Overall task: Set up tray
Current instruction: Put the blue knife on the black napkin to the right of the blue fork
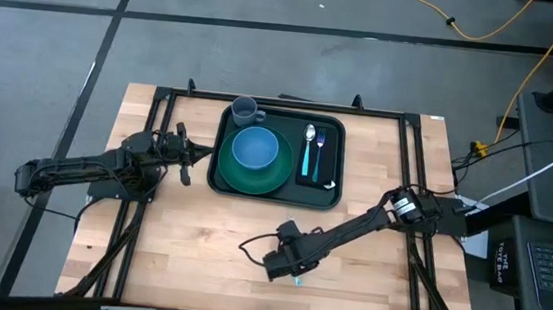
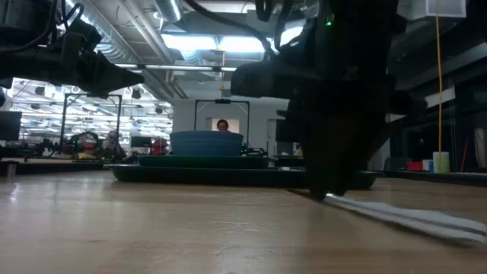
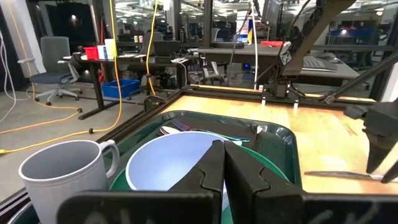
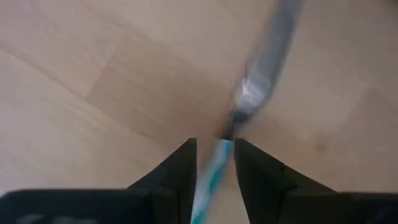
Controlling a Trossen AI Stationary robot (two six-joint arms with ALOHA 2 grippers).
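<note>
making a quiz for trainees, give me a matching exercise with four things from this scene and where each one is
Things:
1. mug
2. blue bowl
3. spoon
4. teal-handled utensil

Places:
A. on the green plate
B. on the bare wooden table, between the right gripper's fingers
C. on the black napkin
D. at a corner of the tray, beside the plate

Pairs: 1-D, 2-A, 3-C, 4-B

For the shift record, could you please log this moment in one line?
right tool: closing on teal-handled knife on table | left tool: shut, beside tray | tray: plate, bowl, mug, cutlery
</note>
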